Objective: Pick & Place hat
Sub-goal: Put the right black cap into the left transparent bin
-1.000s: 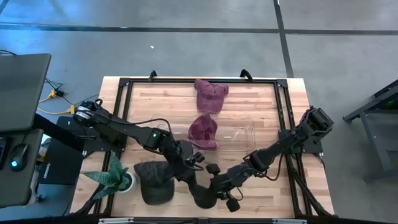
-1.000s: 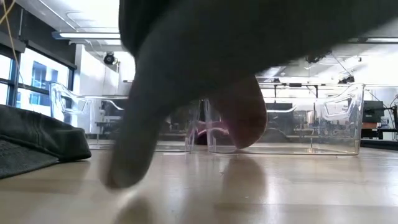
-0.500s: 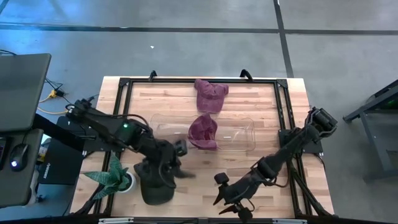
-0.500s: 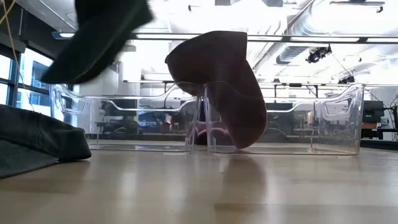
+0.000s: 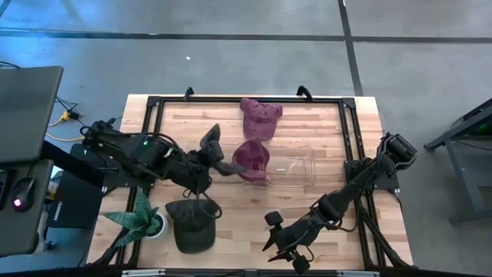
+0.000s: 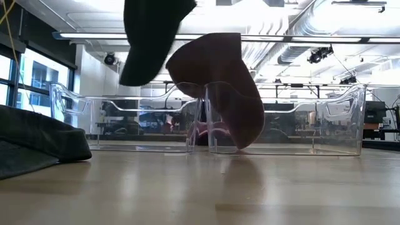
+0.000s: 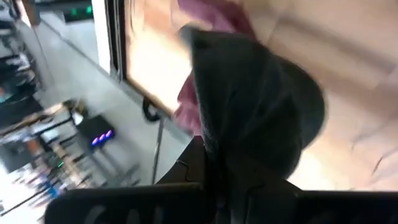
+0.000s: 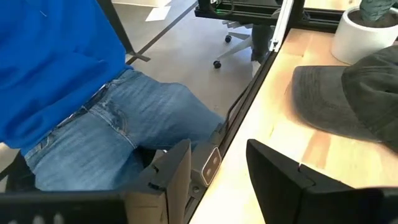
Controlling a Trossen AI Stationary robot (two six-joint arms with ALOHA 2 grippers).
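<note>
While the left gripper (image 5: 206, 165) holds a dark hat (image 5: 211, 148) up by the clear bin (image 5: 304, 171), w/ the right gripper (image 5: 283, 245) partly open & empty, it's about halfway: drop-in left.

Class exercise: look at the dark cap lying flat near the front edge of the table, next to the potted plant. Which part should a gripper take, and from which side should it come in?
Grip the dark cap by its flat brim, which the right wrist view shows lying thin against the table. The soft crown would likely crumple. Come from the open side, away from the potted plant; the open, empty right gripper is nearest.
</note>
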